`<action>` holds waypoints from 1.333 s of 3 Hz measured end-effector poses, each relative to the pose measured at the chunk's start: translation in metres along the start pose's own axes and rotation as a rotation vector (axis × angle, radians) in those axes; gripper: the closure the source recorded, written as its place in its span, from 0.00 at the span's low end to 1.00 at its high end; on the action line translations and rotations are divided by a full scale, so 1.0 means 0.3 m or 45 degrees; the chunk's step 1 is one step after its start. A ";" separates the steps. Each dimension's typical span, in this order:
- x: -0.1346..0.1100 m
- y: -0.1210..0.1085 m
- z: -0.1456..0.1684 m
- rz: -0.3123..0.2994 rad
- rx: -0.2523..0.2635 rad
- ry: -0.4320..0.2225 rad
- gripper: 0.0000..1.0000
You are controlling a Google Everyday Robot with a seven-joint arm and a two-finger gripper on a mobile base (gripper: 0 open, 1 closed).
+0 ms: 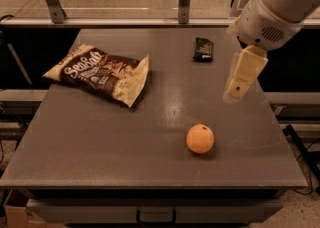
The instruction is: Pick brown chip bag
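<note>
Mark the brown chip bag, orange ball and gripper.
brown chip bag [97,72]: camera view, middle of its dark front.
orange ball [200,138]: camera view, its centre.
gripper [236,92]: camera view, its lower tip, up and right of the ball.

a thick, rounded arm segment [280,7] in an off-white casing is seen at the upper right, crossed by a thin tan seam line. a small oval patch of dark vent holes [272,33] is set into its lower face. the hand [235,92] is found just below it, shaped as a flat, cream-yellow block that narrows to a blunt, paler tip.
</note>
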State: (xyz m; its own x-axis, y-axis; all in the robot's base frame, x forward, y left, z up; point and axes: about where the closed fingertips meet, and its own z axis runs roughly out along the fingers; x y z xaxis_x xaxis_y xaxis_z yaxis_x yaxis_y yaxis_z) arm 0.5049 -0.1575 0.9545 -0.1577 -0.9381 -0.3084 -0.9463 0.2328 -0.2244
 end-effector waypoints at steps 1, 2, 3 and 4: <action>-0.191 -0.089 0.124 -0.046 -0.034 -0.134 0.00; -0.404 -0.124 0.282 -0.047 -0.126 -0.284 0.00; -0.554 -0.089 0.390 -0.040 -0.230 -0.386 0.00; -0.703 -0.040 0.483 -0.029 -0.328 -0.478 0.00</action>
State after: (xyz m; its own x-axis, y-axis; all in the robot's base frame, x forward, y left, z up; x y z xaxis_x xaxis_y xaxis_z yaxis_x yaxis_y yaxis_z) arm 0.5903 0.0748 0.8884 -0.0673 -0.7731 -0.6307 -0.9952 0.0971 -0.0127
